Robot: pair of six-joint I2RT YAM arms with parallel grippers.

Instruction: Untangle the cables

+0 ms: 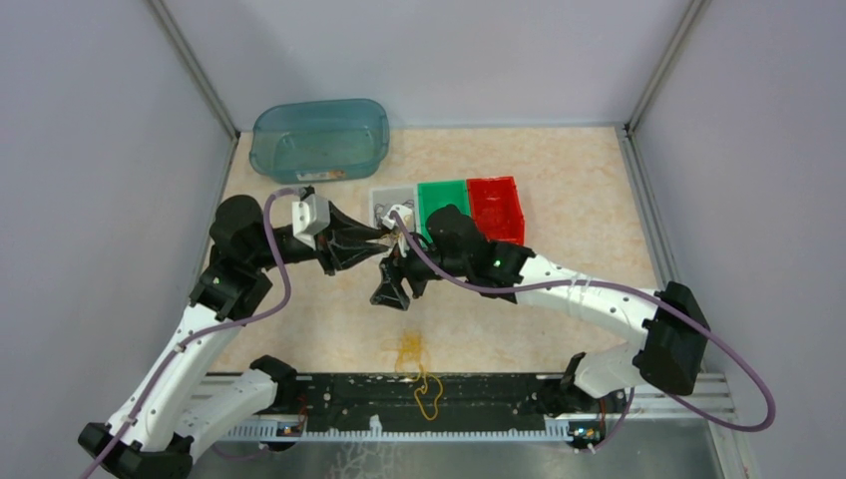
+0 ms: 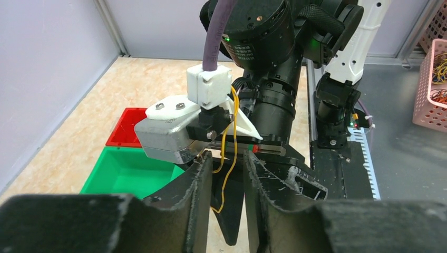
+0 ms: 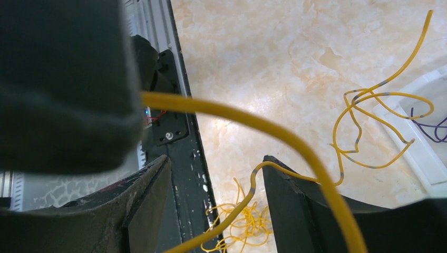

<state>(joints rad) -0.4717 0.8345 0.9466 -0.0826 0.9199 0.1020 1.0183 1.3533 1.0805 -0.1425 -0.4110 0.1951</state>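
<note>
Two grippers meet above the table (image 1: 569,200), one yellow cable (image 3: 248,121) running past both. The left gripper (image 2: 226,158) stands partly open, and the strand hangs loose through its gap, not pinched. The right gripper (image 3: 216,161) gapes wider, with the strand crossing between its fingers, ungripped. A tangled yellow clump (image 1: 411,349) lies on the table near the front rail (image 1: 499,399). A purple cable (image 3: 429,129) sits in the white bin (image 3: 416,153).

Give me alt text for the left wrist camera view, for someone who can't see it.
A thin yellow cable hangs in the gap between the left gripper's parted black fingers, draped from the right arm's wrist ahead. A green bin and a red bin sit at left.
</note>
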